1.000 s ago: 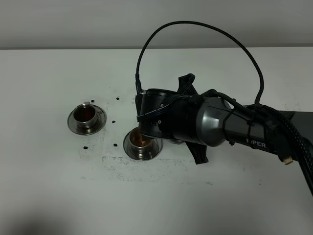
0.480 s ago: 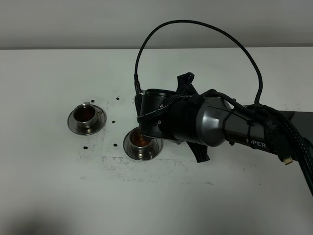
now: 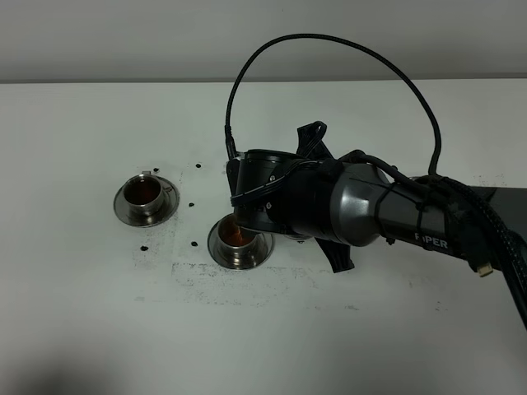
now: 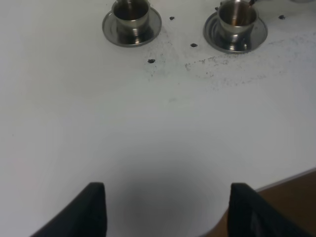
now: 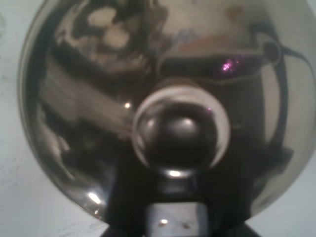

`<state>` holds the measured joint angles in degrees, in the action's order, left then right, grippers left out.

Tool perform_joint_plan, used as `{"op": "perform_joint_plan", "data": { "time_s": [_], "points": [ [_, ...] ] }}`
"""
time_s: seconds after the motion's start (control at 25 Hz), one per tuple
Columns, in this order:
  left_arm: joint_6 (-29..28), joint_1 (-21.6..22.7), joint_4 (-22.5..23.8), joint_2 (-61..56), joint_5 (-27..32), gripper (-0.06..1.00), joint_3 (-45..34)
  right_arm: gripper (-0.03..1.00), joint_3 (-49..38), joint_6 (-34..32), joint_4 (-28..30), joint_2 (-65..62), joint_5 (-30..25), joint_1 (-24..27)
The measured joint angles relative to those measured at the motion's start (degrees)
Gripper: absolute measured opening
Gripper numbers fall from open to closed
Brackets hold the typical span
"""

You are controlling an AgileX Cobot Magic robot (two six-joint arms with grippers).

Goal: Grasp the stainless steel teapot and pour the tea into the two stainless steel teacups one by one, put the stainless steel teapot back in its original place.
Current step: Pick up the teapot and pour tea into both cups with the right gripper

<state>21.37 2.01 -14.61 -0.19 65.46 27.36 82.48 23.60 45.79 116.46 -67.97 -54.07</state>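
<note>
The stainless steel teapot fills the right wrist view, its lid and round knob facing the camera. In the exterior high view it is hidden under my right arm, which reaches over the nearer teacup. That cup holds reddish-brown tea. The other teacup stands to its left on a saucer, also with tea in it. Both cups show in the left wrist view. My left gripper is open and empty, well back from them.
Small black specks and a grey scuffed patch mark the white table around the cups. A black cable loops above the right arm. The table's front edge shows in the left wrist view.
The right arm has turned very slightly over the nearer cup. The cups and the left gripper have not moved.
</note>
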Motion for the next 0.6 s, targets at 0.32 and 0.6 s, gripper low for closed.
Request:
{"op": "perform_joint_plan", "data": {
  "time_s": [0.32, 0.6],
  "points": [
    [0.0, 0.0, 2.1, 0.0, 0.1, 0.52, 0.0, 0.17, 0.0, 0.0, 0.2, 0.0, 0.0, 0.0],
    [0.0, 0.0, 2.1, 0.0, 0.1, 0.52, 0.0, 0.17, 0.0, 0.3, 0.4, 0.0, 0.0, 0.0]
  ]
}}
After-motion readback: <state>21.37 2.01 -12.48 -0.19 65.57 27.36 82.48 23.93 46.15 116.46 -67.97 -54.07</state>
